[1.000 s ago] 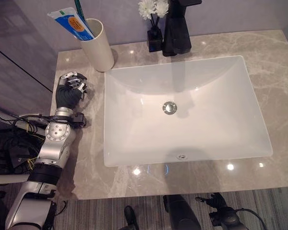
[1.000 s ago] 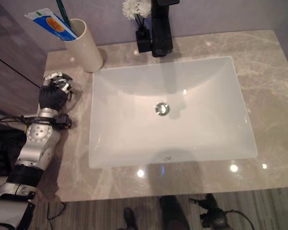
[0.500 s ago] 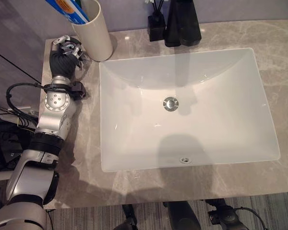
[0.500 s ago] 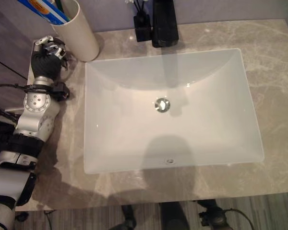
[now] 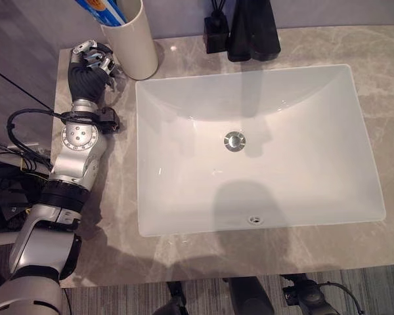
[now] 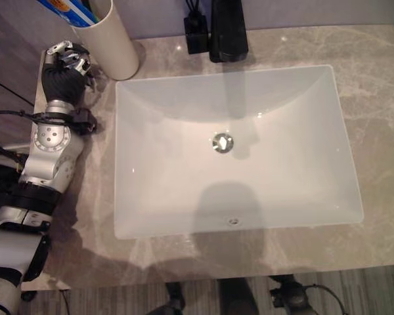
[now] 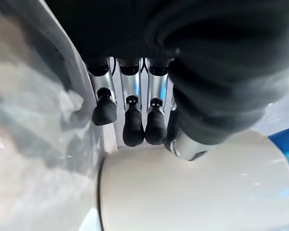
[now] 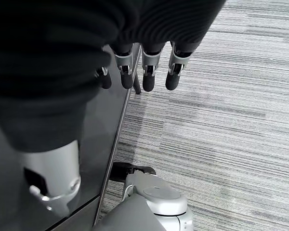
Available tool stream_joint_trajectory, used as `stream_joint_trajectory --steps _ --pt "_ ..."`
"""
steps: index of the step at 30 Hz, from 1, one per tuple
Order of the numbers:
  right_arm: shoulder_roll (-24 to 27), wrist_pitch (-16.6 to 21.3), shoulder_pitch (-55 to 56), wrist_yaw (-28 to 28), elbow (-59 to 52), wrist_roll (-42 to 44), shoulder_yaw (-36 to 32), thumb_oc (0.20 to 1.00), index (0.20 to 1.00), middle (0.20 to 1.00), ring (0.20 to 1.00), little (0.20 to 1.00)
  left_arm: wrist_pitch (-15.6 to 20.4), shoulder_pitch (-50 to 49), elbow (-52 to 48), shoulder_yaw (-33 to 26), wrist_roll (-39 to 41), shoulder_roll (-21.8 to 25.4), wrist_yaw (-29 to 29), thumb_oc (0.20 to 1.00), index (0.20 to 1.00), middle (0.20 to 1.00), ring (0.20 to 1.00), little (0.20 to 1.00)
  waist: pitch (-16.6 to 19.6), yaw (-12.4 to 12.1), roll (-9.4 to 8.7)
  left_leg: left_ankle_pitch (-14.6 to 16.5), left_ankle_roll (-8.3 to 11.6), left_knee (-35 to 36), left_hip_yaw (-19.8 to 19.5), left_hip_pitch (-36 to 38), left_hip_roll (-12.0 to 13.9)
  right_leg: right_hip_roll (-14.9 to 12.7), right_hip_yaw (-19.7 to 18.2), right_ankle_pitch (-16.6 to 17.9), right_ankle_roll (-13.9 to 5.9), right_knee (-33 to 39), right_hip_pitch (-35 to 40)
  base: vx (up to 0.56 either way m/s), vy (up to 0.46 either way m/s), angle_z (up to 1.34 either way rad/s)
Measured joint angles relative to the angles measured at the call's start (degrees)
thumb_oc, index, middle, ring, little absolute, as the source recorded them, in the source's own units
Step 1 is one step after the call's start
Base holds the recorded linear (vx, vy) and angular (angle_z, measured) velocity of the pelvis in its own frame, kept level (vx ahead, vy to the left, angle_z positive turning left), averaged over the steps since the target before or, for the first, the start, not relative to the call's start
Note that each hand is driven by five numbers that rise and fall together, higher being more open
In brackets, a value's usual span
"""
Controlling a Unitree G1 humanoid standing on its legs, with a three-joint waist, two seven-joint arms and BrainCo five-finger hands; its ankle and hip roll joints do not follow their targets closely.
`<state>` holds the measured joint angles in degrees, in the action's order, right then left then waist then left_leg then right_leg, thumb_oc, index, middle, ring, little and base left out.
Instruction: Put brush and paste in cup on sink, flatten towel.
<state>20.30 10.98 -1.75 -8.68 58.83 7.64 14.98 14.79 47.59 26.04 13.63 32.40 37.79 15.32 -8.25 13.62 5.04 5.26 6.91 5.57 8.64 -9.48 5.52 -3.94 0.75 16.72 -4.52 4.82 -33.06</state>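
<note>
A cream cup (image 5: 134, 42) stands at the back left corner of the marble counter (image 5: 381, 98). A blue toothpaste tube (image 5: 100, 8) and a green toothbrush (image 6: 87, 8) stick out of it. My left hand (image 5: 87, 69) rests on the counter just left of the cup, fingers loosely bent and holding nothing. In the left wrist view its fingertips (image 7: 133, 130) hang close above the cup's wall (image 7: 197, 192), with the thumb beside it. My right hand (image 8: 149, 72) hangs low over the carpet, relaxed and empty.
A white rectangular basin (image 5: 184, 197) fills the middle of the counter. A black faucet (image 5: 253, 33) and a small black vase (image 5: 217, 36) stand behind it. The counter's left edge runs right beside my left arm. A dark cabinet front (image 8: 53, 192) is by my right hand.
The camera has tilted down and nearer. My left hand has moved forward along the counter until it lies beside the cup. The cup and its contents have shifted slightly to the right.
</note>
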Motion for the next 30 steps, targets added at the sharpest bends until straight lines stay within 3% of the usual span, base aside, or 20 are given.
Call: stream_joint_trajectory --steps 10,17,30 --pt "0.03 -0.16 -0.31 0.04 0.76 -0.11 -0.14 1.000 1.000 1.000 1.000 1.000 -0.07 -7.99 -3.53 -3.46 -1.47 -4.66 0.29 0.200 0.200 0.200 0.200 0.200 0.10 -0.16 -0.78 -0.02 0.10 0.02 -2.01 2.64 0.39 -0.44 1.67 -0.58 0.00 0.01 3.74 -0.02 0.009 0.09" --pt "0.00 -0.19 -0.69 0.20 1.26 -0.14 0.38 1.000 1.000 1.000 1.000 1.000 -0.61 -10.16 -6.02 -3.18 -1.59 -4.09 -1.27 0.200 0.200 0.200 0.200 0.200 0.63 -0.22 -2.14 -0.09 0.20 0.00 -2.61 3.13 0.73 -0.31 2.69 -0.71 0.25 0.01 4.54 -0.02 -0.001 0.03" --pt "-0.34 -0.70 -0.60 1.27 2.54 -0.09 0.49 1.000 1.000 1.000 1.000 1.000 -0.68 -7.06 -5.34 0.32 -3.58 -0.97 -3.02 0.200 0.200 0.200 0.200 0.200 0.74 -0.13 -1.99 -0.06 0.18 -0.23 -0.78 2.29 0.30 0.07 0.84 -0.39 0.22 0.01 2.60 0.01 -0.001 -0.06"
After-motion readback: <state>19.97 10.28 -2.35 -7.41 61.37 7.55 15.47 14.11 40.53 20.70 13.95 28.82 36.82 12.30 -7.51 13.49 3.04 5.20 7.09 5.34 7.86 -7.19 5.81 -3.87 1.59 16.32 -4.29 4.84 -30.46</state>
